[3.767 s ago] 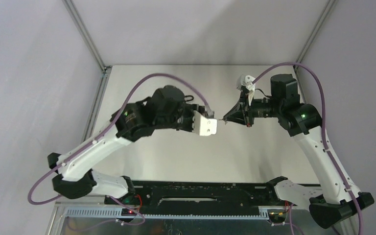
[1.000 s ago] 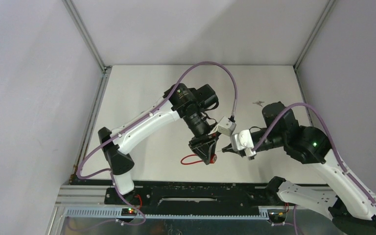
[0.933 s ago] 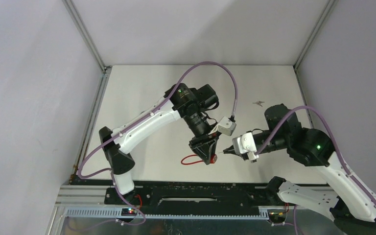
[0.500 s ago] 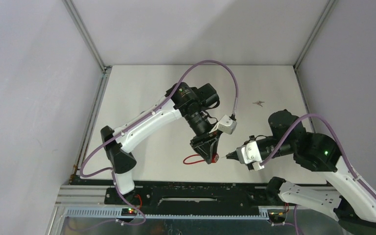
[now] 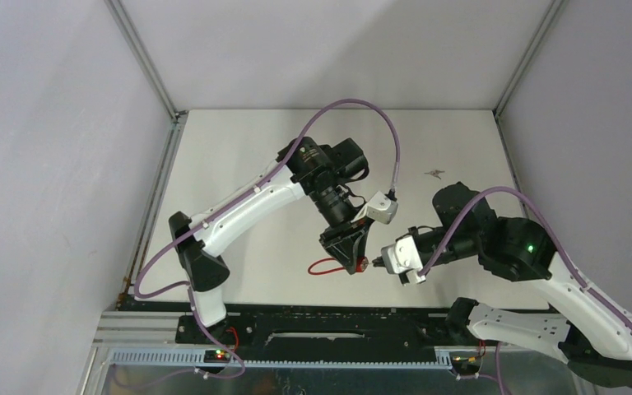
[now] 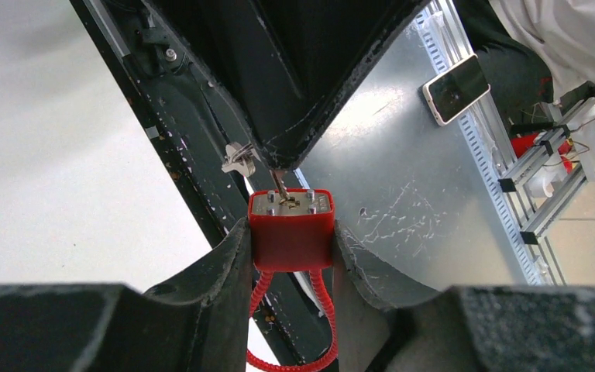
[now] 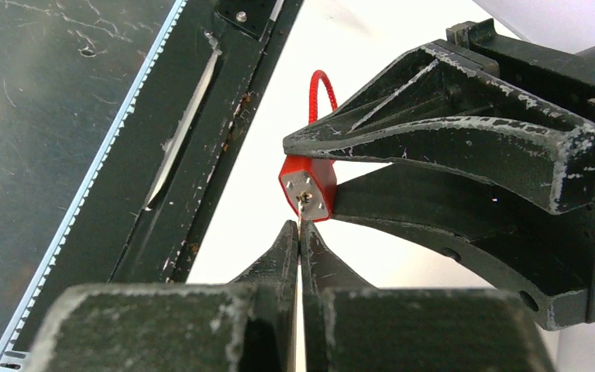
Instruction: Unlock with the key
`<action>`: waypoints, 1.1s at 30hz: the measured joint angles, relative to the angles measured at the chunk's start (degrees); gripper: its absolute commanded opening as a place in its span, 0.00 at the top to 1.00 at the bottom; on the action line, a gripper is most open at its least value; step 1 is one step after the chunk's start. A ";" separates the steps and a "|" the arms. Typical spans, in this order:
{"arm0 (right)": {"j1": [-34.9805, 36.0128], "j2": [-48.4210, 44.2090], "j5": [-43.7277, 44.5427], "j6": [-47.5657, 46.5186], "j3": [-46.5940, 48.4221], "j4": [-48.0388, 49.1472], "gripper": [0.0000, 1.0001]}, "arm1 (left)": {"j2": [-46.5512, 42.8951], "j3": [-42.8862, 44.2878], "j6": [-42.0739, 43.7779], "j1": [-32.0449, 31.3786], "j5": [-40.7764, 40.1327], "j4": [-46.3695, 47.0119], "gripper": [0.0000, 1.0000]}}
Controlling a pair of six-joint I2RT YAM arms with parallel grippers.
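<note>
A red padlock (image 6: pixel 290 232) with a red cable shackle (image 6: pixel 321 341) sits clamped between the fingers of my left gripper (image 6: pixel 290 236), its metal keyhole face turned toward the right arm. My right gripper (image 7: pixel 300 229) is shut on a thin silver key (image 7: pixel 300 211). The key's tip meets the keyhole on the padlock (image 7: pixel 308 186); how deep it sits I cannot tell. In the top view the left gripper (image 5: pixel 354 262) and right gripper (image 5: pixel 376 262) meet nose to nose well above the table, toward its near edge. A second small key (image 6: pixel 236 159) dangles beside the right fingers.
A black rail (image 5: pixel 337 321) and a scratched metal plate (image 6: pixel 403 194) lie below the grippers at the near edge. A small metal piece (image 5: pixel 436 173) lies on the white table (image 5: pixel 239 164) at the far right. A phone (image 6: pixel 455 87) rests beyond the plate.
The right arm swung in from the right and brought the key's tip back up to the padlock's face. The left gripper has held the padlock nearly still.
</note>
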 measured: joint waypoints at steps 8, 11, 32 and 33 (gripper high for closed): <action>0.68 0.83 0.76 0.02 0.61 0.00 1.00 | 0.00 0.00 -0.02 0.02 -0.24 -0.33 1.00; 0.70 0.92 0.81 0.02 0.81 0.00 1.00 | 0.00 0.00 -0.02 0.02 -0.26 -0.31 1.00; 0.96 1.36 0.81 0.02 1.14 -0.02 1.00 | 0.17 0.70 -0.15 0.02 -0.31 -0.72 1.00; 1.07 1.44 0.81 0.02 1.14 -0.02 1.00 | 0.20 0.70 -0.15 0.02 -0.35 -0.85 1.00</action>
